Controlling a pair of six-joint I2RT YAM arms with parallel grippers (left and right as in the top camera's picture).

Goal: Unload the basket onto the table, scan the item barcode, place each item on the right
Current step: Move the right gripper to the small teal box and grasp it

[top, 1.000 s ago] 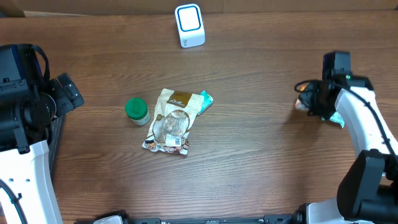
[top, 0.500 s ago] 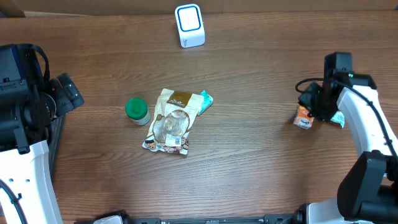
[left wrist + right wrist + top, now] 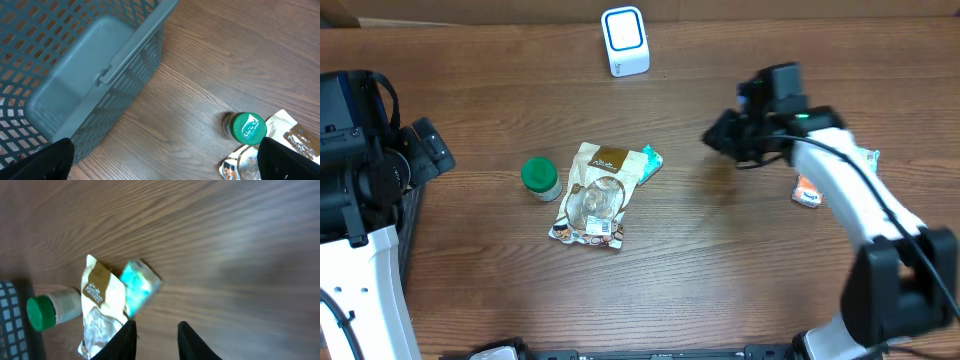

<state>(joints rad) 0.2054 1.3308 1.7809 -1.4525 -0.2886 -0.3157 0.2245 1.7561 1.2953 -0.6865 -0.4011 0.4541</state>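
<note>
- The bench (image 3: 720,280) was dark brown wood with the grain running left to right, and it filled nearly the whole overhead view.
- Beyond its far edge only a thin pale tan strip (image 3: 470,10) showed; I could not tell what it was.
- A white barcode scanner (image 3: 625,40) with a blue-edged face stood near the far edge, well apart from everything else.
- Near the middle lay a gold pouch (image 3: 595,195), overlapping a teal packet (image 3: 651,161) at its far right corner.
- A green-lidded jar (image 3: 540,178) stood upright just beside the pouch, on its left.
- An orange packet (image 3: 808,191) lay flat on the wood at the right, beside the white right arm (image 3: 840,185) and out of any grip.
- The right jaws hung over bare wood between the pouch and the orange packet, a narrow gap between them and nothing in it; the wrist view was blurred.
- The left arm (image 3: 365,180) sat at the left edge; the left jaws were spread wide and empty.
- A grey slatted basket (image 3: 75,90) stood on the bench left of the jar.
</note>
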